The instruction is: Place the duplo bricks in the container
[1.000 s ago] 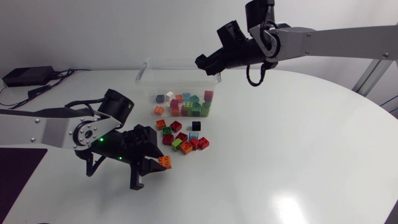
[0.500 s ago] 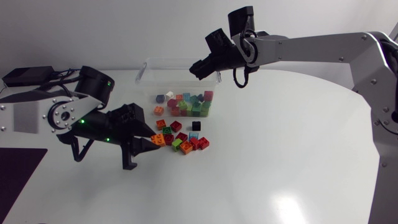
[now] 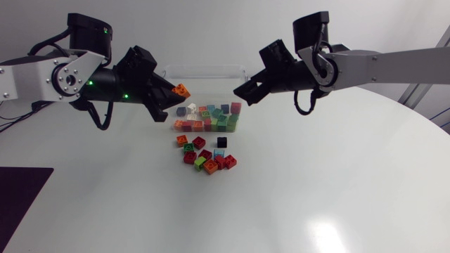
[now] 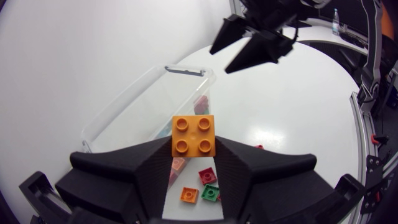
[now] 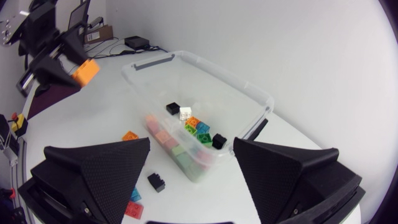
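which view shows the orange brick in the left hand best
Left wrist view: the orange brick is close, all four studs visible, held by the left hand. Head view shows it small at the hand's tip; right wrist view, small and far off.

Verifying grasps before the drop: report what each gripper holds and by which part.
Left gripper: orange square four-stud plastic duplo brick, fingers pinching two opposite side faces, studs toward the wrist camera. Right gripper: open, holding nothing.
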Robot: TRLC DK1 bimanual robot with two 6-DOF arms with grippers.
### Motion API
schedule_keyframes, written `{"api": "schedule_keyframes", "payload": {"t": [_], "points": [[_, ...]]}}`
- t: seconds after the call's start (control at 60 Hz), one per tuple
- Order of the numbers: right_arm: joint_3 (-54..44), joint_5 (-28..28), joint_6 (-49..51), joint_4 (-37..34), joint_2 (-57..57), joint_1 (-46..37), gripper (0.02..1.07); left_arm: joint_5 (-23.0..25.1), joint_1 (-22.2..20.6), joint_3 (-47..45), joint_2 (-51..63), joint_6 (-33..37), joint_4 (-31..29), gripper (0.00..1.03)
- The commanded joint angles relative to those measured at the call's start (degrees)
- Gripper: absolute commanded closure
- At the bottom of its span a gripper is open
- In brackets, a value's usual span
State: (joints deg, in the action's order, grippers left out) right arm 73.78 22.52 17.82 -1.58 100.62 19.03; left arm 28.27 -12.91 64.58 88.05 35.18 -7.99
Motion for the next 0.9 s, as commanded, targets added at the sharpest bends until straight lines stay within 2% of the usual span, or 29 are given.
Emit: {"api": "schedule_keyframes", "payload": {"t": [0.0,0.35,0.667,0.767,0.867,0.883], "points": [[-5.84,0.77,2.48,0.27,-2.71,-0.22,0.10,0.38,1.04,3.89,3.18,-4.42,1.84,0.74],[-19.29,1.91,7.75,1.67,-4.29,-0.22,0.10,-0.50,2.71,16.81,12.50,-9.34,3.15,0.74],[-20.34,-0.11,8.28,1.76,2.13,2.59,0.10,-4.54,2.71,25.78,22.16,-11.71,3.15,0.71],[-19.02,-1.61,7.22,1.50,4.32,4.18,0.10,-6.56,2.80,27.97,25.06,-11.71,3.15,0.59],[-17.53,-3.71,5.82,0.62,6.52,6.46,0.10,-8.41,3.33,30.08,27.35,-12.24,2.72,0.21],[-17.35,-3.98,5.64,0.62,6.61,6.73,0.10,-8.50,3.33,30.08,27.44,-12.24,2.72,0.20]]}}
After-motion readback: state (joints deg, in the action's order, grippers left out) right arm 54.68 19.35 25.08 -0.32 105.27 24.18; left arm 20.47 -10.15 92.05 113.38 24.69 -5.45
